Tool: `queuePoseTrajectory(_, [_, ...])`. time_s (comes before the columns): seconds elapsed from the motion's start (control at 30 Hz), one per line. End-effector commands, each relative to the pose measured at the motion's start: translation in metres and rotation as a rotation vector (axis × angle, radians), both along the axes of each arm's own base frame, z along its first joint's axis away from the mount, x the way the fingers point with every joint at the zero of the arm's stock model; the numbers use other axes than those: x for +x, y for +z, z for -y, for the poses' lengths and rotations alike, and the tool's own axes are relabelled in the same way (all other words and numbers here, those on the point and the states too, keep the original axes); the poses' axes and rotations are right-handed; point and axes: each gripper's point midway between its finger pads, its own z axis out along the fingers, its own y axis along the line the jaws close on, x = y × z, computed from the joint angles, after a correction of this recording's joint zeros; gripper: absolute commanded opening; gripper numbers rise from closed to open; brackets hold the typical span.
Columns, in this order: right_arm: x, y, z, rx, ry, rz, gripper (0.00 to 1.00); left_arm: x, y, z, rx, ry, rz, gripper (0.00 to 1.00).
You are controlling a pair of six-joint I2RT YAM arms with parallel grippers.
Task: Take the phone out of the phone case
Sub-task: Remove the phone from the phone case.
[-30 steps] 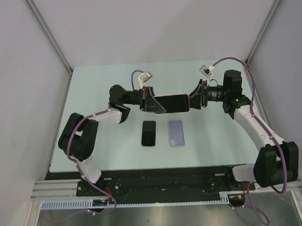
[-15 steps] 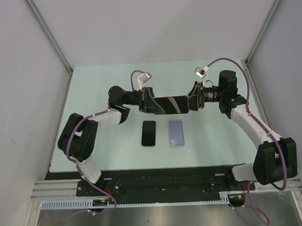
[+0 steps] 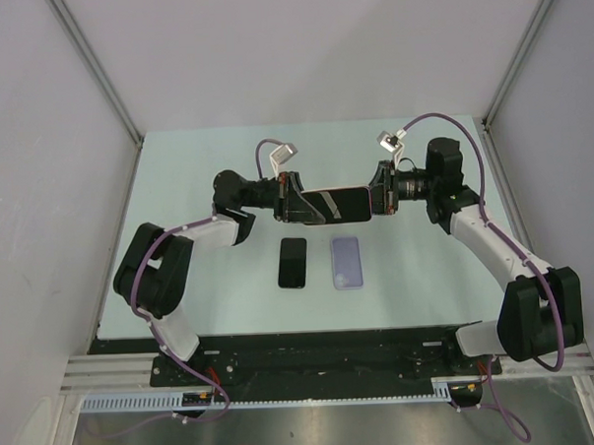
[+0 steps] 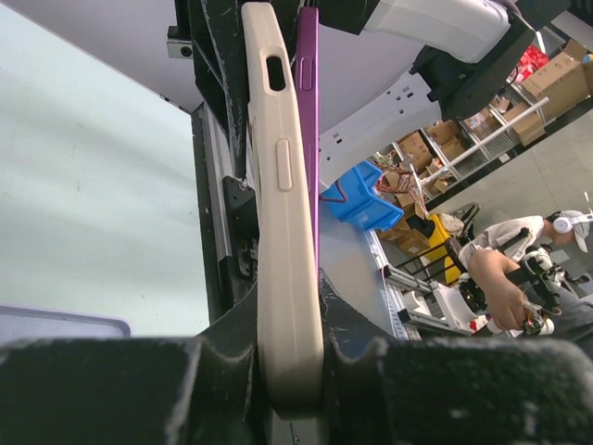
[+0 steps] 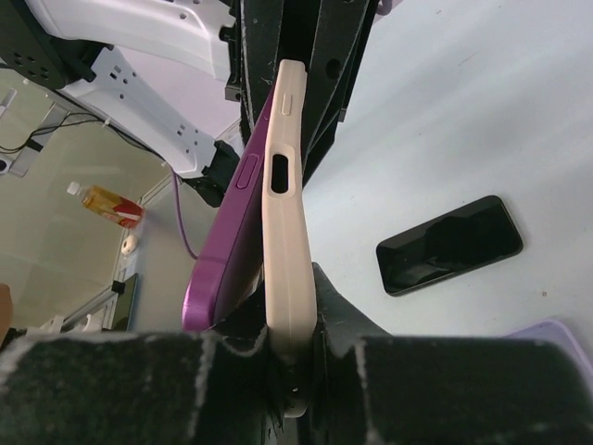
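Phone case (image 4: 287,260), a cream shell with a purple phone (image 4: 308,111) in it, hangs in the air over the far middle of the table (image 3: 196,168), lying level from left to right between the two arms. The left claw (image 3: 306,206) is clamped on its left end and the right claw (image 3: 381,200) is clamped on its right end, so both jaws are together on the shell.

In the left wrist view the cream edge runs up from between the black fingers (image 4: 139,389), with a slot and a long button showing on it, and the purple body lies just beside it along the right. In the right wrist view the purple body tilts away from the cream edge at the near end, touching it further up. I cannot tell whether the right fingers (image 5: 130,389) also press the purple body.

On the table below, nearer the arm bases, a black phone (image 3: 293,262) lies flat, and a pale lilac case (image 3: 347,264) lies just to its right, the two apart.
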Motion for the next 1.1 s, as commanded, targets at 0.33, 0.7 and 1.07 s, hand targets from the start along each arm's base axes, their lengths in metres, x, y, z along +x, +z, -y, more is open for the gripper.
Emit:
queuePoseTrajectory(0.33, [-0.004, -0.012, -0.005, 0.000, 0.031, -0.028, 0.00, -0.010, 0.066, -0.003, -0.262, 0.078, 0.353, 0.21])
queuePoseTrajectory(0.7, [0.006, -0.009, 0.005, 0.006, -0.021, -0.026, 0.00, -0.011, 0.066, -0.007, -0.260, 0.084, 0.376, 1.00])
queuePoseTrajectory(1.07, [0.018, -0.013, 0.013, -0.008, -0.096, -0.031, 0.00, 0.007, 0.074, -0.017, -0.241, 0.145, 0.489, 1.00])
